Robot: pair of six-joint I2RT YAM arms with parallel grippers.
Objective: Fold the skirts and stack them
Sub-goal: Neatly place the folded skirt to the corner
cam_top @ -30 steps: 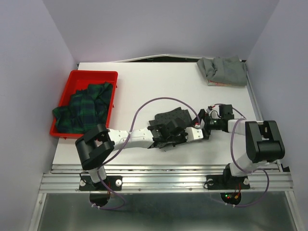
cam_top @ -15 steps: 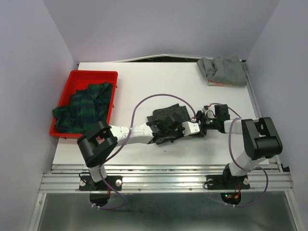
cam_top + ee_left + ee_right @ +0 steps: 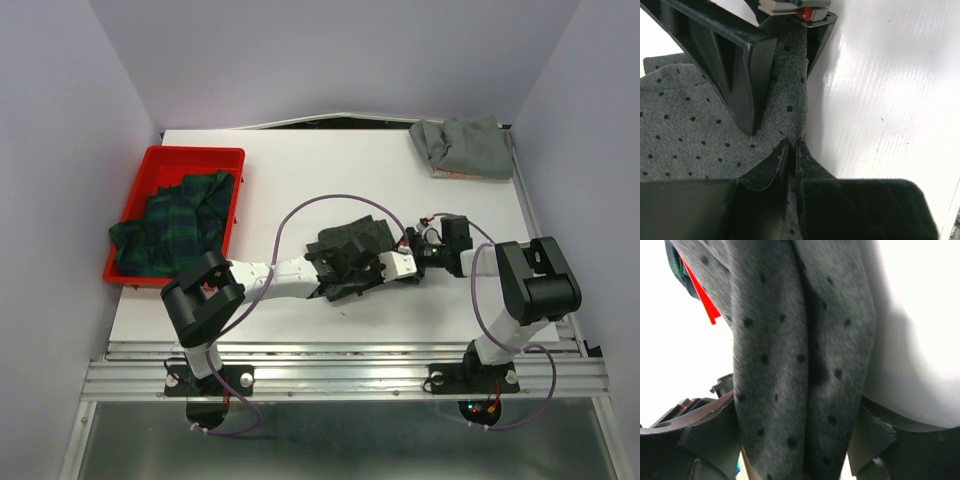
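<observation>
Just past dotted skirt [image 3: 690, 125] edge, tabletop [image 3: 890, 100]

The white tabletop [image 3: 330, 170] carries three things, well apart from one another. A red tray [image 3: 160, 160] sits along its left edge, and a dark plaid skirt [image 3: 175, 225] heaped inside spills over the tray's left rim. Near the middle, toward the near edge, a dotted charcoal skirt [image 3: 350, 238] lies bunched, partly flat on the glossy surface and partly lifted off it in folds. A grey skirt [image 3: 465, 148] lies folded in the far right corner.
</observation>
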